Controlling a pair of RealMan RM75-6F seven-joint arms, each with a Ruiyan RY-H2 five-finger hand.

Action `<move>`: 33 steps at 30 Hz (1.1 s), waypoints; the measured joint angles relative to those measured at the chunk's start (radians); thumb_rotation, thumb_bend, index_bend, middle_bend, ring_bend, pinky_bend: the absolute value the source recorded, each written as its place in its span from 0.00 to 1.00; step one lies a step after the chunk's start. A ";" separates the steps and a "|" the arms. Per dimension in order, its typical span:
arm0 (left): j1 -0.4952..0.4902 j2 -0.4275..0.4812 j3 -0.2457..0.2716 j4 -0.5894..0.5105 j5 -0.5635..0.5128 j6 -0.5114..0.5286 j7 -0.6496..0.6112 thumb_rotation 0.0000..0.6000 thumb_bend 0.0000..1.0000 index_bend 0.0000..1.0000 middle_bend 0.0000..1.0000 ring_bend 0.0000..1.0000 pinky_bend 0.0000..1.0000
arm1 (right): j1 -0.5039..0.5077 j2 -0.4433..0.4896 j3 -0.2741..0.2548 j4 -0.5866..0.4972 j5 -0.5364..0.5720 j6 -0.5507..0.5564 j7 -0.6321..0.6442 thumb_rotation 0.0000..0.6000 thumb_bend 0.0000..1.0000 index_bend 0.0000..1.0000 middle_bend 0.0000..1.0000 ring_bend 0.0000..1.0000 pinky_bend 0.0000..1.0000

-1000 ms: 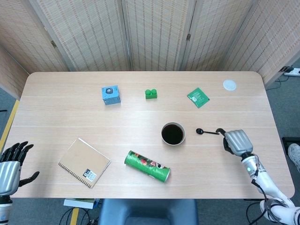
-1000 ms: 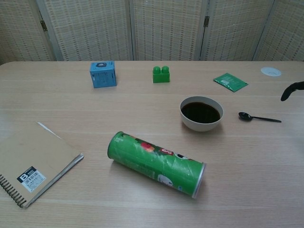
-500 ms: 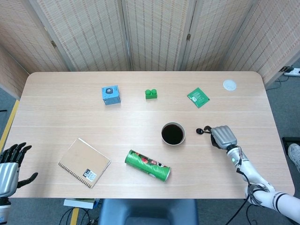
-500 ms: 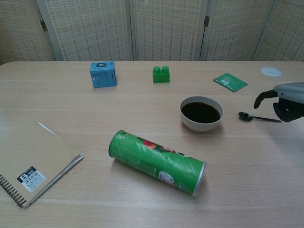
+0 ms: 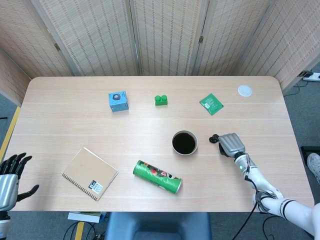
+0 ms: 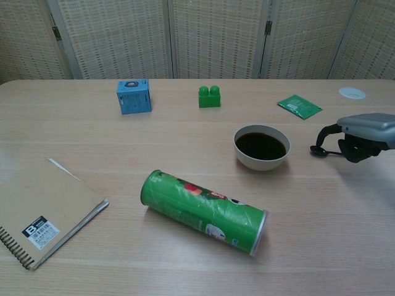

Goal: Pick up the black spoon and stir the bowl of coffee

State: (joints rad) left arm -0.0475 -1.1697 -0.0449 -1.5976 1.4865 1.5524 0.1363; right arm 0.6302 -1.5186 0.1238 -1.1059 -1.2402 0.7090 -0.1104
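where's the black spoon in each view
Head view: the black spoon lies right of centre, only its bowl end showing at the left edge of the right hand.
Chest view: the spoon sits at the right edge, at mid height, under the right hand.
Shared landmark: the bowl of coffee just left of the spoon in both.

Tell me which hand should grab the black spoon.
The right hand: it hovers directly over the spoon, beside the bowl. The left hand hangs off the table's near corner, well away.
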 measured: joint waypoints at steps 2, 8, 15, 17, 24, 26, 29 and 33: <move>0.001 0.001 0.000 -0.002 0.001 0.000 -0.001 1.00 0.20 0.20 0.15 0.12 0.18 | 0.005 -0.005 -0.002 0.008 0.001 -0.004 0.002 1.00 0.97 0.27 0.97 1.00 1.00; 0.004 0.004 0.001 -0.005 0.002 0.003 -0.003 1.00 0.19 0.20 0.15 0.12 0.18 | 0.019 -0.020 -0.011 0.028 -0.002 -0.015 0.005 1.00 0.97 0.27 0.97 1.00 1.00; 0.006 0.001 0.004 0.000 -0.001 -0.005 -0.008 1.00 0.20 0.20 0.15 0.12 0.18 | 0.030 -0.034 -0.023 0.040 -0.013 -0.021 0.007 1.00 0.97 0.27 0.97 1.00 1.00; 0.006 0.001 0.003 -0.001 -0.001 -0.003 -0.007 1.00 0.20 0.20 0.15 0.12 0.18 | 0.030 -0.032 -0.028 0.031 -0.020 -0.016 0.007 1.00 0.97 0.27 0.97 1.00 1.00; 0.005 -0.003 0.004 -0.002 0.000 -0.008 -0.002 1.00 0.20 0.20 0.15 0.12 0.18 | 0.018 -0.002 -0.061 -0.016 -0.039 -0.004 -0.009 1.00 0.97 0.27 0.97 1.00 1.00; 0.005 -0.003 0.004 -0.002 0.000 -0.009 0.000 1.00 0.20 0.20 0.15 0.12 0.18 | 0.012 0.008 -0.071 -0.028 -0.042 -0.001 -0.015 1.00 0.97 0.27 0.97 1.00 1.00; 0.005 -0.004 0.004 -0.004 0.001 -0.008 0.001 1.00 0.19 0.20 0.15 0.12 0.18 | 0.001 0.025 -0.087 -0.046 -0.051 0.008 -0.020 1.00 0.97 0.27 0.97 1.00 1.00; 0.007 -0.004 0.004 -0.006 0.002 -0.007 0.004 1.00 0.20 0.20 0.15 0.12 0.18 | -0.016 0.057 -0.111 -0.067 -0.066 0.020 -0.022 1.00 0.97 0.27 0.97 1.00 1.00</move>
State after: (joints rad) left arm -0.0409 -1.1734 -0.0407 -1.6034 1.4882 1.5459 0.1405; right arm 0.6142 -1.4621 0.0131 -1.1727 -1.3061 0.7295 -0.1325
